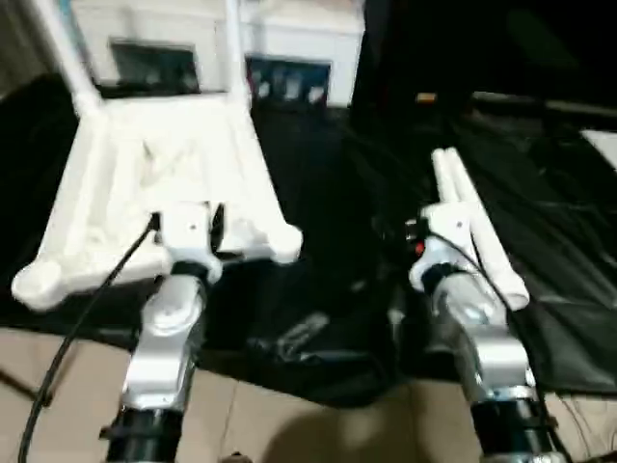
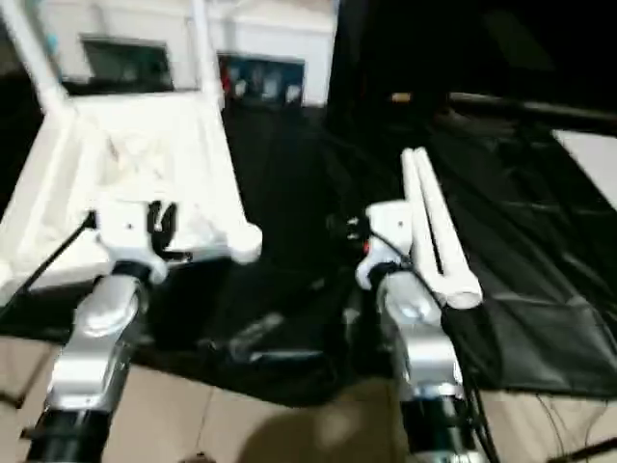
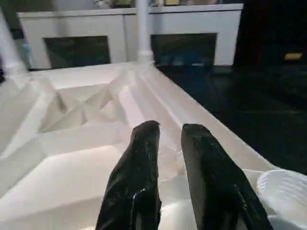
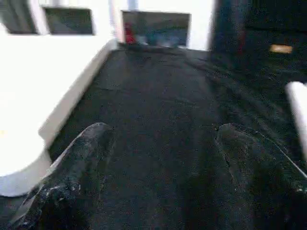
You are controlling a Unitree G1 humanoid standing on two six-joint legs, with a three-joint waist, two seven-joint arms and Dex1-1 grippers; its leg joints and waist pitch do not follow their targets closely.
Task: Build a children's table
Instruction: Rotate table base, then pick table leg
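The children's table top (image 1: 125,183) lies upside down on black cloth at the left, X-ribbed underside up. Two white legs (image 1: 234,48) stand in its far corner sockets. My left gripper (image 3: 170,143) is at the near rim, its fingers (image 3: 144,153) almost together above the white plastic, beside the near corner socket (image 3: 283,191). Two loose white legs (image 1: 472,222) lie side by side on the cloth just right of my right forearm. My right gripper (image 4: 163,139) hangs open over bare black cloth, holding nothing, between the table edge (image 4: 72,96) and a leg end (image 4: 297,105).
A white cabinet with glass doors (image 1: 289,48) stands behind the table. Black cloth (image 1: 318,241) covers the work area, with tan floor (image 1: 260,415) at the near edge. A black cable (image 1: 87,309) trails from my left wrist. Dark equipment fills the back right.
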